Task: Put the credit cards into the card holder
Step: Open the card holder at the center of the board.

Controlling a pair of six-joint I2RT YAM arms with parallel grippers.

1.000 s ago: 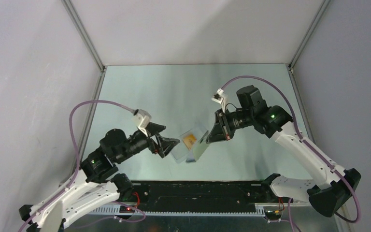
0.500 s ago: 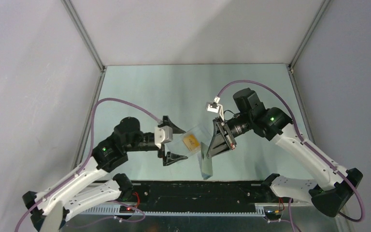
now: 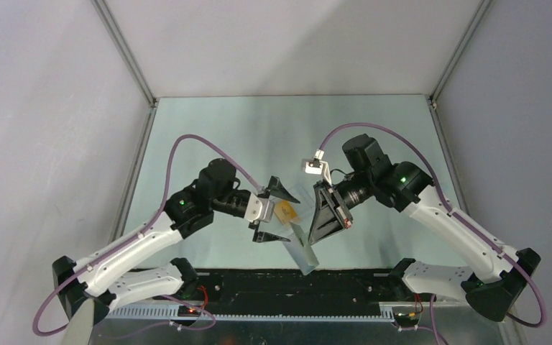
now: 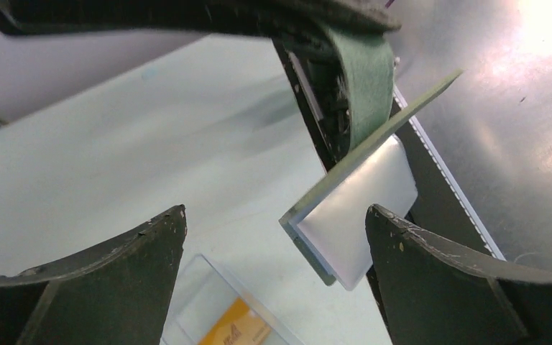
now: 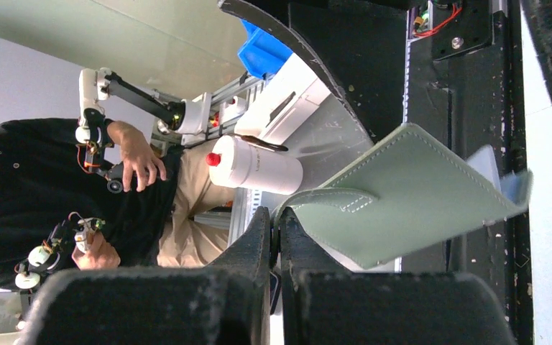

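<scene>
Gripping the card holder [image 5: 410, 194] by its snap tab [image 5: 330, 198], my right gripper [image 5: 274, 224] is clenched tight and carries it off the bench [image 3: 223, 129], above the middle of the near edge. The holder is grey-green with pale stitching along its border. It hangs partly folded open, and a light blue lining shows at its far end.

My left gripper [image 4: 274, 215] is spread wide and grasps nothing; it faces the holder from just beside it. Lower down between its fingers, a clear plastic box [image 4: 208, 287] sits on the bench, and an orange credit card [image 4: 238, 332] with a small dark mark shows through it.

The left wrist view shows the holder's pale inner panel against the edge of the green cover. Only the right wrist view shows the stitching. From above, the holder's lower corner hangs over the black strip [image 3: 259, 284] at the near edge. The far edge and far corners of the bench lie well apart from both grippers.
</scene>
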